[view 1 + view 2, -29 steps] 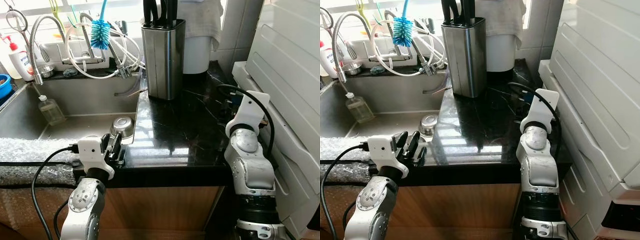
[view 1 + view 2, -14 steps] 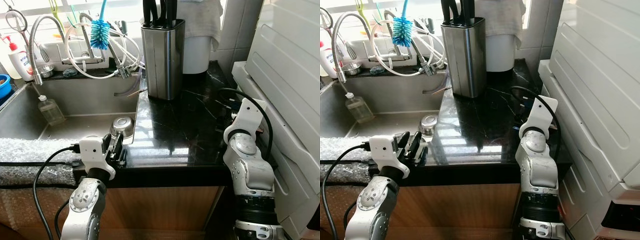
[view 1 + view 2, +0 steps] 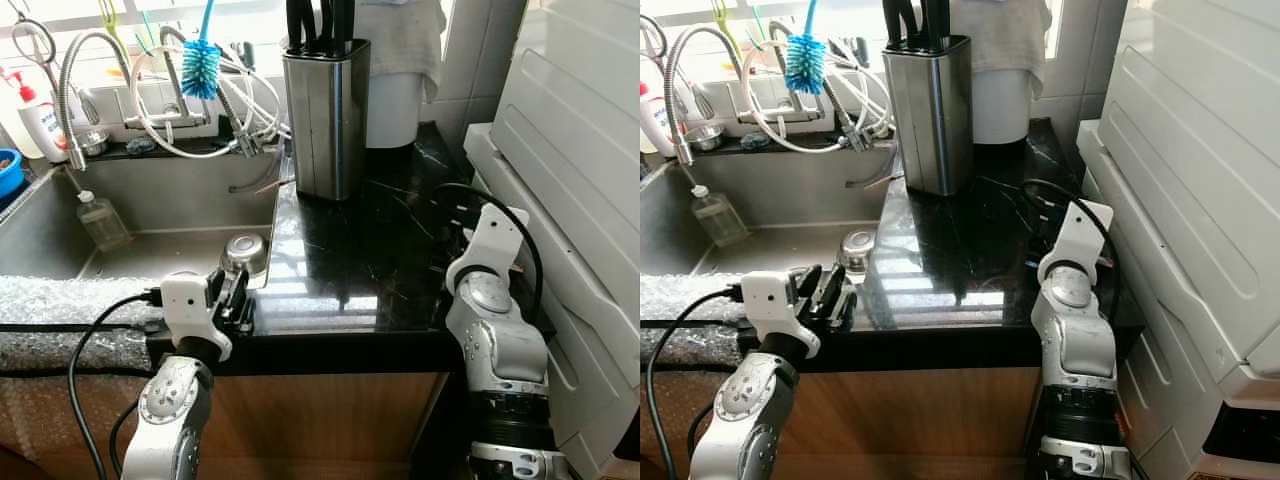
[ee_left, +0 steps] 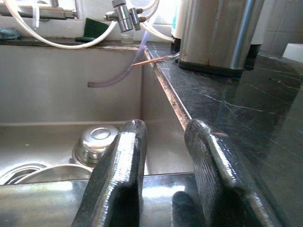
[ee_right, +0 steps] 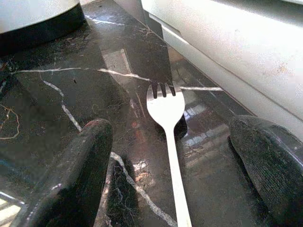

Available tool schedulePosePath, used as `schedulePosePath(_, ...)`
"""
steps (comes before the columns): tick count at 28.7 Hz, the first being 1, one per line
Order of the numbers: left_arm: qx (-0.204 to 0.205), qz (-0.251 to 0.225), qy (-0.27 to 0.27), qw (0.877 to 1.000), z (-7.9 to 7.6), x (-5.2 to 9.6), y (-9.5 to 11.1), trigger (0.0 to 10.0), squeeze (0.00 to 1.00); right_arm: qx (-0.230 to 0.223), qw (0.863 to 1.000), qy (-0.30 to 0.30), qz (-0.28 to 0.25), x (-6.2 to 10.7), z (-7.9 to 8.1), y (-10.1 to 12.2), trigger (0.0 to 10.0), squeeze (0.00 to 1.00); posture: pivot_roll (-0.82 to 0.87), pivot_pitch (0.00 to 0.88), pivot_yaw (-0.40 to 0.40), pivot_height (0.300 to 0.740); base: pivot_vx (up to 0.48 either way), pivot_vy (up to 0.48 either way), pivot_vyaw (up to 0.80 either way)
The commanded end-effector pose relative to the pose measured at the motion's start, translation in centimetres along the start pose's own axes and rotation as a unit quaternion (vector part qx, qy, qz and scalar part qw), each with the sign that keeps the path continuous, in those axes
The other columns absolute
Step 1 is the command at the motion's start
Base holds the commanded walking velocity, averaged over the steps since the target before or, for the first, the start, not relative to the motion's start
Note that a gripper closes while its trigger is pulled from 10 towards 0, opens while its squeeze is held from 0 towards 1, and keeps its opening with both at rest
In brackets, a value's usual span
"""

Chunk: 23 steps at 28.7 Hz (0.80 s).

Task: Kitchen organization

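A silver fork (image 5: pixel 166 113) lies flat on the black marble counter (image 3: pixel 360 260), tines pointing away from me, close to the white appliance at the right. My right gripper (image 5: pixel 169 135) is low over the counter and open, one finger on each side of the fork's handle without touching it. In the eye views the right wrist (image 3: pixel 495 235) covers its fingers. My left gripper (image 3: pixel 233 293) rests at the counter's front edge by the sink, its fingers (image 4: pixel 120 175) a narrow gap apart with nothing between them.
A steel knife block (image 3: pixel 325 115) stands at the back of the counter, with a white container (image 3: pixel 395 95) behind it. The sink (image 3: pixel 60 255) holds an upturned steel bowl (image 3: pixel 245 253) and a clear bottle (image 3: pixel 100 222). A white appliance (image 3: pixel 570 150) walls the right side.
My right wrist has dropped a little and tilted toward the counter. The left arm has barely moved.
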<state>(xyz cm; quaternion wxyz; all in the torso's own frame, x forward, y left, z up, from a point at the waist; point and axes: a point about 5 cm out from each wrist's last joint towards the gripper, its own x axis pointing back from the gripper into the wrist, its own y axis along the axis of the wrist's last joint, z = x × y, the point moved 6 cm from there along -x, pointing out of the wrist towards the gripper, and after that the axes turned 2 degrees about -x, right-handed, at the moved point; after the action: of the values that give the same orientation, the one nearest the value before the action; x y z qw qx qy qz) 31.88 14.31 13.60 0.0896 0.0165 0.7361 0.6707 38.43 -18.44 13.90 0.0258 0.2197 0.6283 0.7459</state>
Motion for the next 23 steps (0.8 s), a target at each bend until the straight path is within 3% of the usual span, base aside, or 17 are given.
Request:
schedulePosePath(1,0.005,0.015,-0.006,1.000,-0.10,0.16,-0.58,10.0,0.00,-0.011,0.999,0.003,0.039,-0.13,0.22,-1.75,10.0,0.00,-0.04,0.000,0.085,0.740,0.000,0.000,0.00)
schedulePosePath(2,0.006,0.016,-0.007,1.000,-0.14,0.17,-0.61,10.0,0.00,-0.014,0.999,0.006,0.040,-0.13,0.35,-1.78,4.7,0.00,-0.04,0.000,0.085,0.740,0.000,0.000,0.00)
schedulePosePath(3,0.006,0.017,-0.008,1.000,-0.15,0.18,-0.61,10.0,0.00,-0.015,0.999,0.007,0.041,-0.12,0.38,-1.77,3.1,0.00,-0.04,0.000,0.085,0.740,0.000,0.000,0.00)
schedulePosePath(4,0.006,0.017,-0.008,1.000,-0.16,0.18,-0.63,10.0,0.00,-0.015,0.999,0.007,0.040,-0.12,0.41,-1.74,0.0,0.00,-0.04,0.000,0.085,0.740,0.000,0.000,0.00)
schedulePosePath(23,0.014,0.031,-0.033,0.999,-0.98,0.32,-1.18,10.0,0.00,-0.024,0.999,0.016,0.040,-0.24,0.64,-1.49,0.0,0.00,-0.04,0.000,0.084,0.740,0.000,0.000,0.00)
